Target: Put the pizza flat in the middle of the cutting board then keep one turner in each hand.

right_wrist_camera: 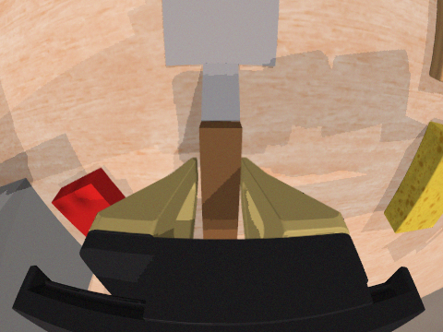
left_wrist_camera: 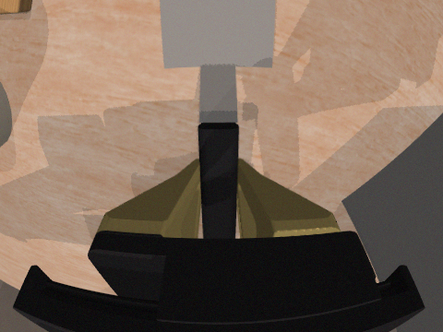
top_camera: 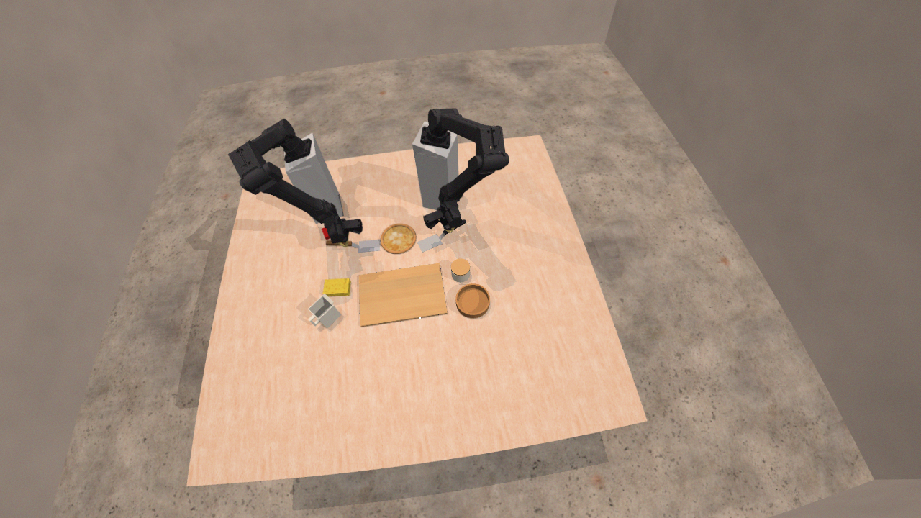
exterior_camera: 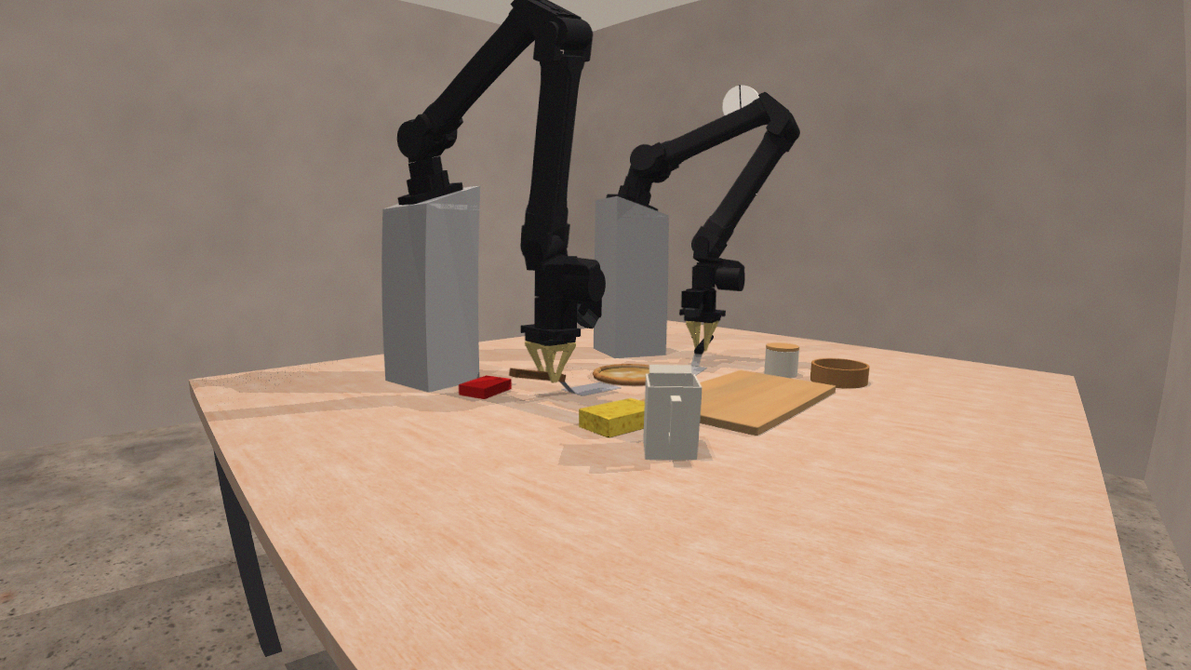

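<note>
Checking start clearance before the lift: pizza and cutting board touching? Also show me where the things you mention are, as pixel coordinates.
Apart. The top view shows it: a strip of bare tabletop (top_camera: 411, 386) (exterior_camera: 582, 542) separates the pizza (top_camera: 398, 238) (exterior_camera: 622, 374) from the cutting board (top_camera: 402, 295) (exterior_camera: 766, 399) (left_wrist_camera: 14, 5) (right_wrist_camera: 439, 37).

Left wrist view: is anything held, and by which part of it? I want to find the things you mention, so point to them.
The turner (top_camera: 429, 242) (exterior_camera: 698, 350) (left_wrist_camera: 219, 143), held by the left gripper (top_camera: 448, 231) (exterior_camera: 702, 348) (left_wrist_camera: 219, 168) on its black handle, just behind the metal neck.
</note>
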`<state>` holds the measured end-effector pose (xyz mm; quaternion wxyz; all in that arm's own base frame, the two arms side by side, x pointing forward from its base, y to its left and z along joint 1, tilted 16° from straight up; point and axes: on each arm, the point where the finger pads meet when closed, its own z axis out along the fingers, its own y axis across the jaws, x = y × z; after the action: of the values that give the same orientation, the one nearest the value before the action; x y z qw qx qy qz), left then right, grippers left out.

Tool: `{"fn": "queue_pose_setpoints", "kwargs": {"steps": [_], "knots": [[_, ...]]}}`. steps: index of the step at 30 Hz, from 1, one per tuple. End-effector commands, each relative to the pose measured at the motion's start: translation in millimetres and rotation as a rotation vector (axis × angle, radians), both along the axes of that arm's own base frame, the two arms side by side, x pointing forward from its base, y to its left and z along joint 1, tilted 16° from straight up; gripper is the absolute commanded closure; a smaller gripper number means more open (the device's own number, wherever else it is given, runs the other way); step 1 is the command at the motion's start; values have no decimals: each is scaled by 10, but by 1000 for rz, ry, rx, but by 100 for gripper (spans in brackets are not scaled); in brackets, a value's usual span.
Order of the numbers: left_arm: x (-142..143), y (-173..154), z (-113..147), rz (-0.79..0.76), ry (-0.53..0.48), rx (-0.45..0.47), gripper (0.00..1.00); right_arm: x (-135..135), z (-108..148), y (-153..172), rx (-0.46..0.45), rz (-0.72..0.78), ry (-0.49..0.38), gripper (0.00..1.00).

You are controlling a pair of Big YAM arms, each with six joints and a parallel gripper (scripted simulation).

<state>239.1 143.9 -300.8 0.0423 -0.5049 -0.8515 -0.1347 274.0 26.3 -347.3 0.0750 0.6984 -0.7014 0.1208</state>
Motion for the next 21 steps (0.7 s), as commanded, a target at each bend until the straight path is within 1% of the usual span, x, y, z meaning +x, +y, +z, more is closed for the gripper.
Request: {"fn": "queue_pose_setpoints", "kwargs": {"steps": [1, 16, 17, 21], "knots": [[-134, -72, 14, 0, 22, -13, 94, -34, -5, 29, -1, 19, 11, 94], [-134, -72, 14, 0, 22, -13, 94, -33, -5, 31, 0, 12, 9, 94], [-149, -123, 148, -2, 23, -14, 94, -58, 133, 68, 0, 1, 7, 94], [-113, -151, 284, -6, 11, -14, 94, -18, 261, 126, 7, 4, -5, 94]]}}
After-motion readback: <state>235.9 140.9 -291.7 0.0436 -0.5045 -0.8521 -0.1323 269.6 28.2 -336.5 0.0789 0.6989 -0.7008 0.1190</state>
